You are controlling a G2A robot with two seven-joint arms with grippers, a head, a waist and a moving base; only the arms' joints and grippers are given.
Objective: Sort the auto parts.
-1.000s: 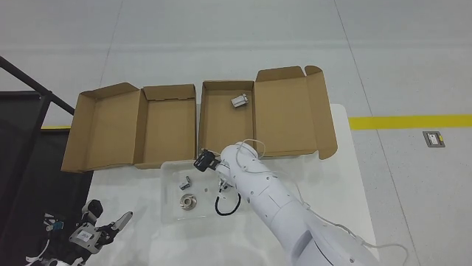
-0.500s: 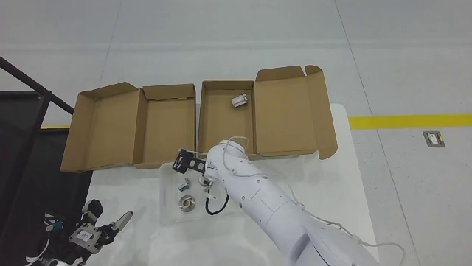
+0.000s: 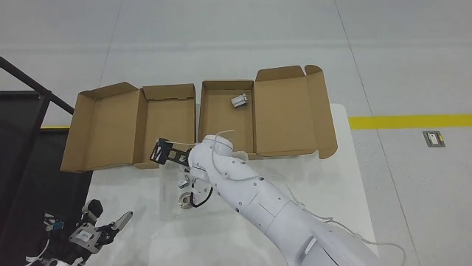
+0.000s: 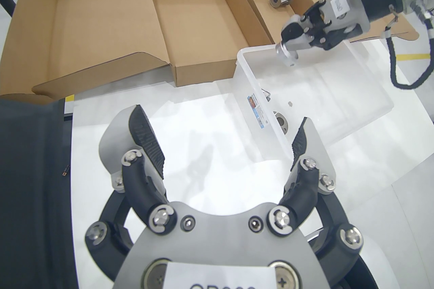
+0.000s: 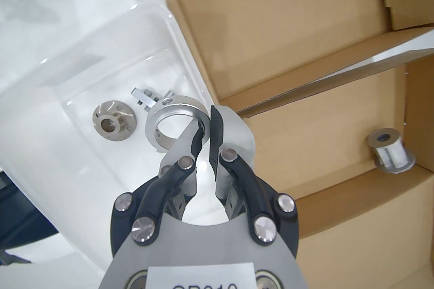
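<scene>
My right gripper (image 5: 206, 121) is shut on a silver ring (image 5: 173, 121), one finger inside it and one outside. It holds the ring above the clear bin (image 5: 176, 33), near the corner closest to the cardboard boxes. Farther off, the left wrist view shows the right gripper (image 4: 291, 39) with the ring (image 4: 286, 54) over the bin (image 4: 251, 94). In the bin lie a flanged hub (image 5: 114, 122) and a small bracket (image 5: 144, 97). A silver pulley (image 5: 391, 151) sits in the right box (image 3: 225, 122). The left box (image 3: 168, 122) holds nothing. My left gripper (image 4: 222, 121) hovers open over the table beside the bin.
Both boxes have their lids folded open outward: one flap (image 3: 103, 126) on the far left, one (image 3: 291, 111) on the right. A black frame (image 3: 29, 89) stands off the table's left edge. White table shows between my left gripper (image 3: 109, 216) and the bin (image 3: 168, 211).
The right arm has swung left across the bin, toward the corner by the left box. The left gripper has stayed put.
</scene>
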